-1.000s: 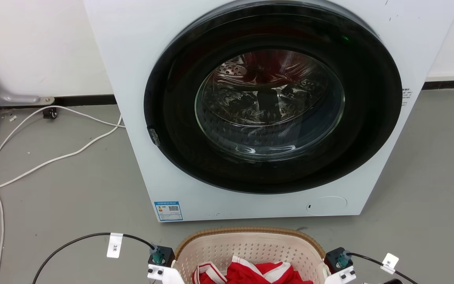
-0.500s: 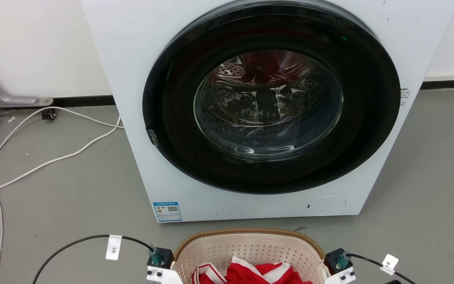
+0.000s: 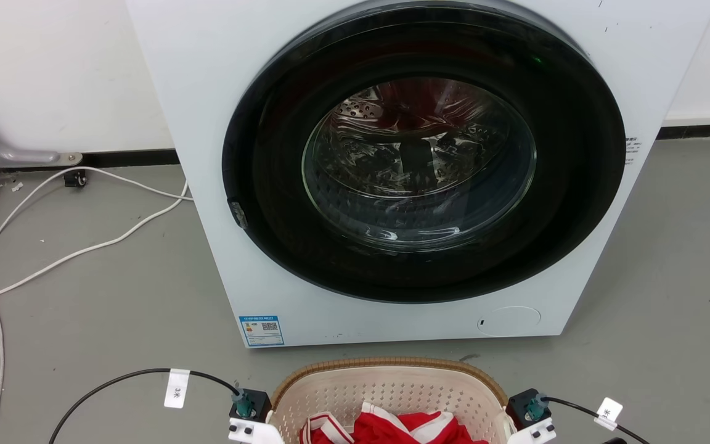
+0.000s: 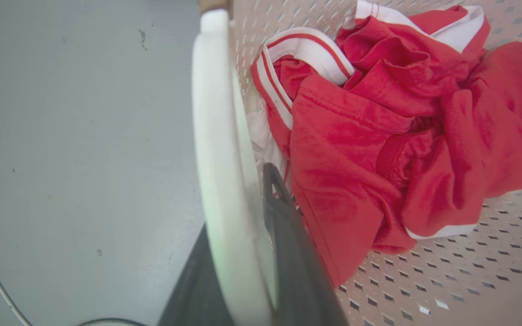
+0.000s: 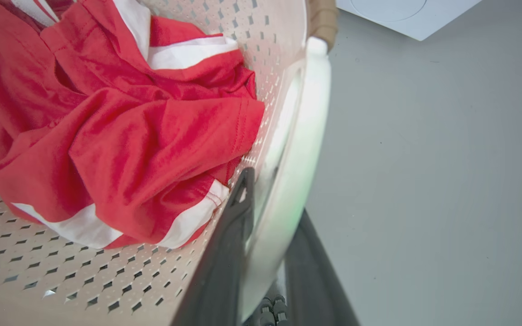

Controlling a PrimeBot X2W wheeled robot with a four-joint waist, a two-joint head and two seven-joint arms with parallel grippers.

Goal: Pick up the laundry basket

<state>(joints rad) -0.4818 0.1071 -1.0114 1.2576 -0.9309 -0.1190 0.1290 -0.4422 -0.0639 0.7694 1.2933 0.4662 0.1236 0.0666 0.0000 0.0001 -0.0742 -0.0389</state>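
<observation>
Down low, the left gripper (image 4: 238, 203) is on the laundry basket (image 3: 392, 388): one dark finger (image 4: 288, 244) inside the wall, the other outside, pinched narrow on the white side handle (image 4: 215, 136) between them. The right gripper (image 5: 274, 194) mirrors it on the opposite handle (image 5: 306, 136), clamped across the white bar with its inner finger against the perforated wall. So the basket sits directly between the two claws, its brown rim (image 3: 392, 361) curving just ahead of them. A crumpled red garment (image 4: 379, 136) with white trim crowds up beside the left claw's inner finger, and on the other side it reaches close to the right claw's inner finger too. Outward of each claw, bare grey floor (image 3: 669, 277). Ahead of both, just past the rim, the white washing machine (image 3: 250, 283) stands square in the way, its round dark door (image 3: 423, 154) shut. Beyond the left claw, white cables (image 3: 71, 253) trail over the floor, and a tagged black cable (image 3: 145, 370) loops to the left wrist
</observation>
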